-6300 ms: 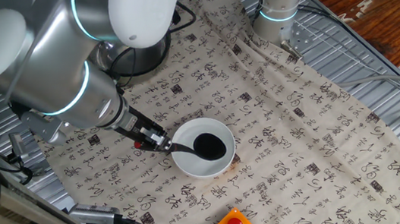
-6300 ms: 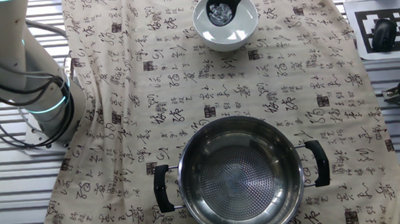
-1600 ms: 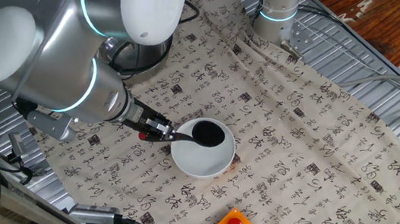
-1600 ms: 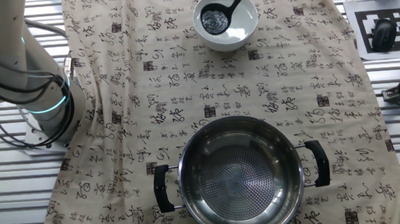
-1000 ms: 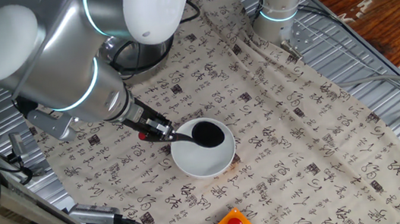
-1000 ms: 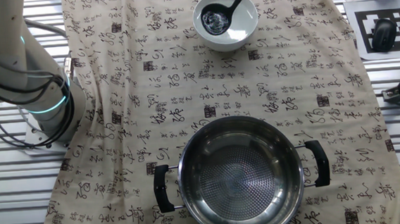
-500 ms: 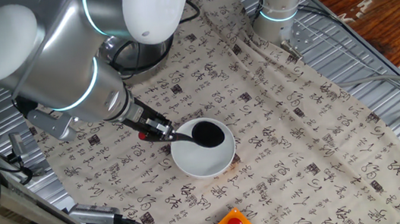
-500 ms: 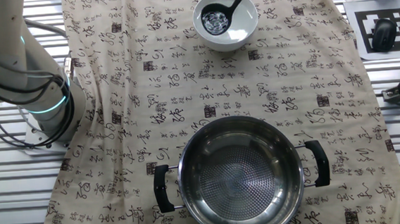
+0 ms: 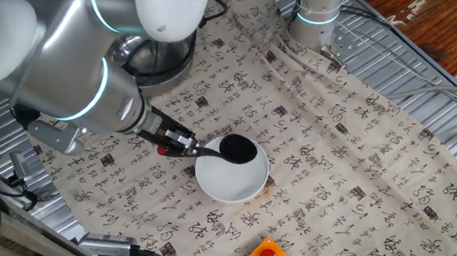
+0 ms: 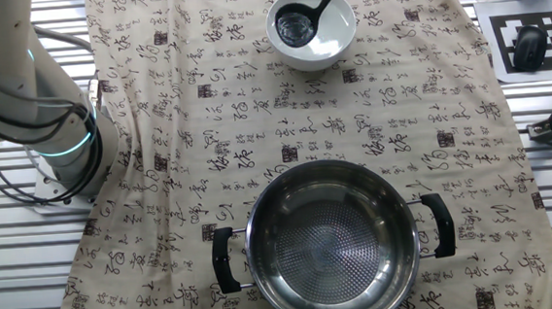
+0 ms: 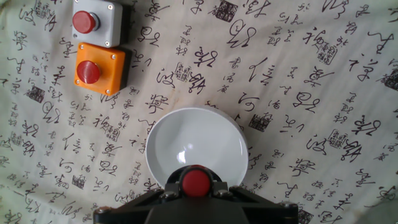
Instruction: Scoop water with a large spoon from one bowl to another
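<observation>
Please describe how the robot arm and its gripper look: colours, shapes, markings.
The robot arm has thick rounded silver and white segments, with glowing cyan rings at the joints. Its small black gripper is narrow with dark fingers; grey cables hang near it.

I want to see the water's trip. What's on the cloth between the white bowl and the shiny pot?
Nothing: the other fixed view shows only bare printed cloth between the bowl and the pot.

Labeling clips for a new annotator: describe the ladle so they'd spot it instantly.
Start at the calligraphy-print cloth covering the table, then find the white bowl at the end away from the steel pot. The ladle hangs over that bowl, its round scoop holding water and its thin handle running up into the end effector. It is the only black utensil, and the handle ends in a red tip.
</observation>
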`<control>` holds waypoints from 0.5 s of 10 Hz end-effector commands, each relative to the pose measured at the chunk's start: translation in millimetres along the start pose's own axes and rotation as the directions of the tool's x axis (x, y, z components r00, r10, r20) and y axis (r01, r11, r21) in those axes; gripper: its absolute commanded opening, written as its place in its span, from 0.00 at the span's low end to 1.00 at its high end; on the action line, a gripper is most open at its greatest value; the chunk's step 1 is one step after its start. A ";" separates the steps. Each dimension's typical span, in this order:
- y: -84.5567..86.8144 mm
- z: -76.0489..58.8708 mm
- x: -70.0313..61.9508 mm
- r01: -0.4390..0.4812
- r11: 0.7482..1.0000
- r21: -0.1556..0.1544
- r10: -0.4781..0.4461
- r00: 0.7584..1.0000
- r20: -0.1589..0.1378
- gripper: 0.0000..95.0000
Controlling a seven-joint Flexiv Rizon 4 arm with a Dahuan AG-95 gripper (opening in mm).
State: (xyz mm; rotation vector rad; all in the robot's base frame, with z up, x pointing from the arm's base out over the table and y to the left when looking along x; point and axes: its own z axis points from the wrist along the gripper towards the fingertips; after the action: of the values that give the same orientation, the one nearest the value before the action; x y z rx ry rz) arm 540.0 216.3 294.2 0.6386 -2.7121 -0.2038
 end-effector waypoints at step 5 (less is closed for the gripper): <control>-1.2 -7.2 4.6 0.009 1.000 0.001 -0.009 1.000 -0.009 0.00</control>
State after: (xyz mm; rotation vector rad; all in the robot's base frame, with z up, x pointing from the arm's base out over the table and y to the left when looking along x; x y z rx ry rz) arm 539.2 212.2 302.7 0.6509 -2.7017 -0.2020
